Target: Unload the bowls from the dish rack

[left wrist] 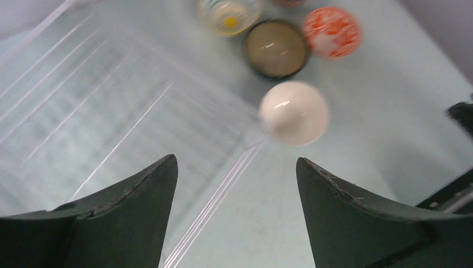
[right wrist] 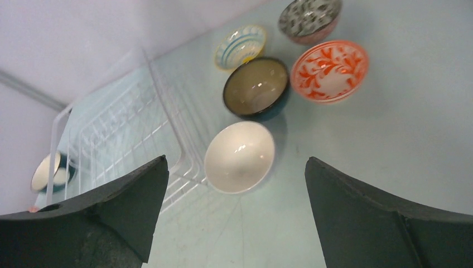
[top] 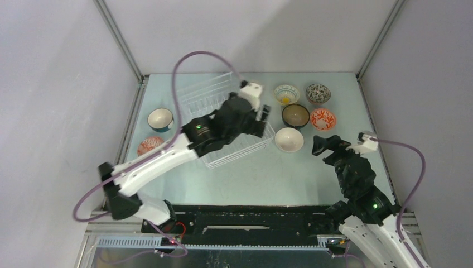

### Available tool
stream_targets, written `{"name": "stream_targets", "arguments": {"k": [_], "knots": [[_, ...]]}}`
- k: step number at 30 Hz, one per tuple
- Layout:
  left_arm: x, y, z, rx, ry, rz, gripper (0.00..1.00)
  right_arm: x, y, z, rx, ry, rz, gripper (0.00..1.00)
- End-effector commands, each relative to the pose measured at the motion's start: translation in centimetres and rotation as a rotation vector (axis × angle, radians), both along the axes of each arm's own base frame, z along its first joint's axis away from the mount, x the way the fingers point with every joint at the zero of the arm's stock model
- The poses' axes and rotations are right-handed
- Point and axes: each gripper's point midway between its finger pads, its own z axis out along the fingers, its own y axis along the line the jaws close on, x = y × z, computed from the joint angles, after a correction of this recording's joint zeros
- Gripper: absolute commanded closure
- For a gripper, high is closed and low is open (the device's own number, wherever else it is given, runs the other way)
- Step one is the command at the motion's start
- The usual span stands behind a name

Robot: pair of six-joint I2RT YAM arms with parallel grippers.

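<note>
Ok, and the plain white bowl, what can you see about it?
The white bowl is round and shiny, like glazed ceramic, with no pattern. It stands upright and empty on the pale table, just off the dish rack's right corner; whether they touch is unclear. The dark bowl sits close behind it.

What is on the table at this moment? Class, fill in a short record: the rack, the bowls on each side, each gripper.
rack: dish rack, no bowl seen inside
left of rack: teal bowl, red-patterned bowl
right of rack: white bowl, dark bowl, orange bowl, yellow-striped bowl, speckled bowl
left gripper: open, over the rack's right edge
right gripper: open, holding nothing
</note>
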Motion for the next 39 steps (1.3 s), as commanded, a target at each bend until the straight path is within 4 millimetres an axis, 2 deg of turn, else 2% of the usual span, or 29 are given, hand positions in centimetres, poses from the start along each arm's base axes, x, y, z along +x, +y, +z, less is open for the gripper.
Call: {"name": "stream_targets", "arguments": {"k": [1, 6, 11, 14, 16, 21, 22, 23, 26, 31, 36, 39], "knots": [[0.0, 8.4, -2.4, -0.066, 0.030, 0.254, 0.14, 1.3, 4.2, 0.6, -0.015, 0.021, 0.193, 0.00], [-2.3, 16.1, -5.6, -0.186, 0.062, 0.428, 0.04, 2.2, 5.6, -1.3, -0.025, 0.125, 0.221, 0.00], [-4.0, 23.0, -9.6, -0.282, 0.094, 0.664, 0.07, 2.4, 5.6, -1.9, -0.025, 0.138, 0.213, 0.00], [-4.0, 26.1, -11.9, -0.336, 0.099, 0.810, 0.12, 2.2, 5.4, -2.1, -0.018, 0.141, 0.203, 0.01], [-3.7, 27.2, -12.9, -0.375, 0.096, 0.876, 0.13, 2.1, 5.1, -2.2, -0.020, 0.146, 0.193, 0.01], [-2.6, 27.7, -16.3, -0.359, 0.185, 0.912, 0.06, 1.5, 4.3, -2.3, -0.032, 0.143, 0.171, 0.00], [-2.4, 27.9, -17.1, -0.346, 0.204, 0.928, 0.06, 1.4, 4.1, -2.1, -0.032, 0.138, 0.169, 0.00], [-2.1, 28.4, -18.8, -0.350, 0.246, 0.983, 0.05, 1.1, 3.7, -2.0, -0.039, 0.126, 0.160, 0.00], [-1.7, 28.0, -20.5, -0.382, 0.298, 0.993, 0.06, 0.8, 3.4, -1.8, -0.036, 0.107, 0.155, 0.00], [-0.5, 26.0, -21.2, -0.400, 0.345, 0.932, 0.08, 0.8, 3.1, -1.7, -0.044, 0.094, 0.147, 0.00], [1.8, 23.7, -20.3, -0.420, 0.347, 0.849, 0.09, 0.9, 3.2, -1.9, -0.054, 0.103, 0.146, 0.00], [3.5, 23.1, -19.8, -0.390, 0.338, 0.834, 0.09, 1.0, 3.1, -2.0, -0.062, 0.109, 0.144, 0.00]]}}
